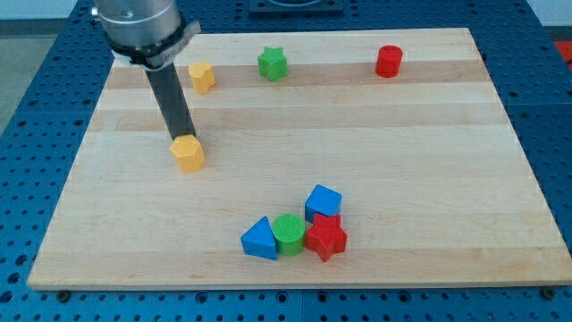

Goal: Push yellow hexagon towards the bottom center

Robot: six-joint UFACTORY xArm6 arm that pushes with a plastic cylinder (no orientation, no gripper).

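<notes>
A yellow hexagon block (189, 154) lies on the wooden board (402, 134) at the view's left of middle. My tip (181, 139) stands right at its upper edge, touching or nearly touching it; the dark rod rises up and to the left from there. A second yellow block (202, 77) lies near the view's top left, to the right of the rod; its exact shape is not clear.
A green star (273, 63) and a red cylinder (389, 61) lie along the view's top. Near the bottom centre sits a cluster: blue triangle (260, 239), green cylinder (289, 233), red star (325, 237), blue cube (323, 201).
</notes>
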